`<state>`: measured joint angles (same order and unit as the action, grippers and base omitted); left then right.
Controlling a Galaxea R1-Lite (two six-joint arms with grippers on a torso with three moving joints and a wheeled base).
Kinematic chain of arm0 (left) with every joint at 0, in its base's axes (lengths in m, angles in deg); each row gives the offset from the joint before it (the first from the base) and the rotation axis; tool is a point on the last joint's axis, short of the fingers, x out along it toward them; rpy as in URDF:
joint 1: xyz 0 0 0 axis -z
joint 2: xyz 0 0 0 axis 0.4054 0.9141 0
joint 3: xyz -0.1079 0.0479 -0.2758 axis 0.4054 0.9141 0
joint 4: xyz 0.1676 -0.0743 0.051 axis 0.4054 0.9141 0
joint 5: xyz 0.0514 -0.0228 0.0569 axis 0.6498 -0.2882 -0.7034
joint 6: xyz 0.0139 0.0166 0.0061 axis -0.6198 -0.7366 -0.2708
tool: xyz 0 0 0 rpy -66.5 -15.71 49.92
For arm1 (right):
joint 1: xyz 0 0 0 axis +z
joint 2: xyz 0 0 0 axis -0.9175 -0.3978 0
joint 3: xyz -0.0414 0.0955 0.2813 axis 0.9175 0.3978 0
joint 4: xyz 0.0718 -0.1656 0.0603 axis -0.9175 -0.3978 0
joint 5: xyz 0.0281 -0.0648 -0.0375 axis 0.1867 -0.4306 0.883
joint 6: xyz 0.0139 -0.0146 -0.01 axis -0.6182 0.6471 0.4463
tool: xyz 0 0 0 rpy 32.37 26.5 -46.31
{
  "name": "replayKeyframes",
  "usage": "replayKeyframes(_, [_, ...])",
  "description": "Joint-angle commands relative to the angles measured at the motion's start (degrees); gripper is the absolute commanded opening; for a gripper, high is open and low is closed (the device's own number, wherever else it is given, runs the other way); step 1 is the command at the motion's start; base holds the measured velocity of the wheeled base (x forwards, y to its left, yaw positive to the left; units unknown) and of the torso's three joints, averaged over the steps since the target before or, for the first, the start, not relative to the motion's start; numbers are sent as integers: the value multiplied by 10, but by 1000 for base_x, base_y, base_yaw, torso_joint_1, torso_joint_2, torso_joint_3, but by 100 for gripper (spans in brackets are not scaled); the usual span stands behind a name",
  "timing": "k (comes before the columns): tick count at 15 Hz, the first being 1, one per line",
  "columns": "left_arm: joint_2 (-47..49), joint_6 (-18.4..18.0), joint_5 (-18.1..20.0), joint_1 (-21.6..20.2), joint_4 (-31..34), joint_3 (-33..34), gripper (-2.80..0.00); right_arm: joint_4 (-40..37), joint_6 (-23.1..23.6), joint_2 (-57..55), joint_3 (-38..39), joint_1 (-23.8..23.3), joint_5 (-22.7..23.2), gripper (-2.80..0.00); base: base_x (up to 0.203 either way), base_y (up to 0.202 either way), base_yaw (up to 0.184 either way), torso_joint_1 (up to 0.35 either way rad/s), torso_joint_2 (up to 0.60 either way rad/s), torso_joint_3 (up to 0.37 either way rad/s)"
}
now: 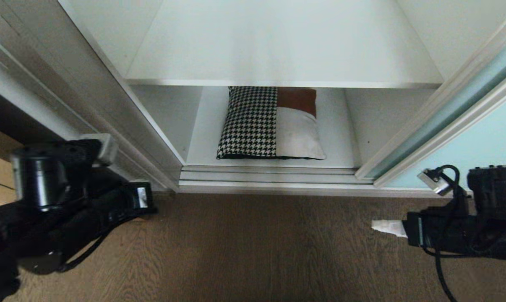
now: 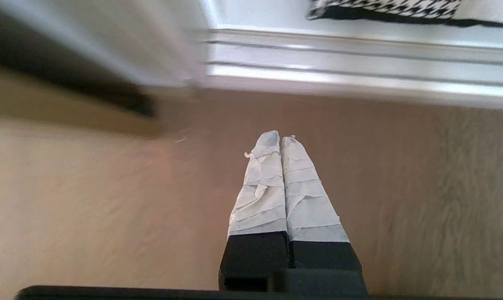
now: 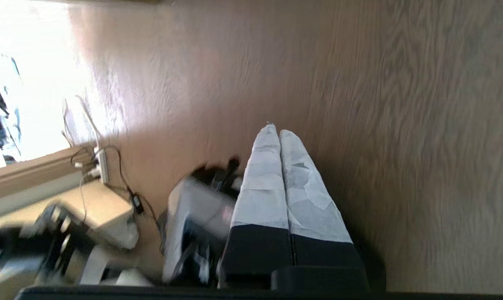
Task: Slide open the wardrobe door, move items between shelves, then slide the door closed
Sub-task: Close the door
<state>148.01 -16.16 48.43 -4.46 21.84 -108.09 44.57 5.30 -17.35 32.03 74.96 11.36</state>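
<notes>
The wardrobe is seen open from above. The sliding wardrobe door (image 1: 467, 138), a frosted pale blue-green glass panel edged in thin silver metal, is drawn aside to the right of the opening. Inside, two plain white-grey shelves are visible: the upper shelf (image 1: 278, 46), with a thin silvery front edge, and the bottom shelf (image 1: 341, 147) beneath it. On the bottom shelf a patchwork cushion (image 1: 269, 123) is laid flat, made up of a black-and-white houndstooth panel on the left and a rust-brown piece above a pale beige piece on the right; its near edge lies just behind the silver floor track (image 1: 269, 176). The same houndstooth edge is glimpsed at the border of the left wrist view, behind the track.

The left gripper (image 2: 280, 139), its jaws wrapped in white tape, is held low over the brown wood-grain floor (image 1: 257, 251) before the left side of the wardrobe, with the jaws pressed together and nothing held between them. The right gripper (image 3: 278, 133), taped likewise, is held over the floor to the right, below the door, its jaws likewise closed on nothing; its pale tip (image 1: 387, 227) is seen in the head view.
</notes>
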Motion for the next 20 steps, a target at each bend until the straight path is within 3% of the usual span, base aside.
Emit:
replayKeyframes(1, [-177, -3, -21, -8, 60, 50, -280, -67, 0, 161, 36, 0, -6, -280, 0, 0, 0, 0, 0, 0])
replayKeyframes(3, [-284, -7, -39, -46, 102, 94, -280, -134, -2, 250, 62, 0, -13, -280, 0, 0, 0, 0, 0, 0])
replayKeyframes(6, [-441, -11, -38, -100, 186, 125, -280, -233, -5, 375, 75, 0, -21, -280, 0, 0, 0, 0, 0, 0])
replayKeyframes(11, [-624, -17, 15, -203, 274, 157, -280, -387, -6, 531, 47, -1, -25, -280, 0, 0, 0, 0, 0, 0])
replayKeyframes(16, [-718, -62, 47, -209, 278, 268, -280, -455, -6, 622, 58, -3, -25, -280, 0, 0, 0, 0, 0, 0])
replayKeyframes(18, [-744, -88, 95, -207, 280, 316, -280, -457, -7, 635, 66, -3, -25, -280, 0, 0, 0, 0, 0, 0])
replayKeyframes(20, [-776, -94, 153, -207, 294, 321, -280, -457, -7, 654, 79, -4, -26, -280, 0, 0, 0, 0, 0, 0])
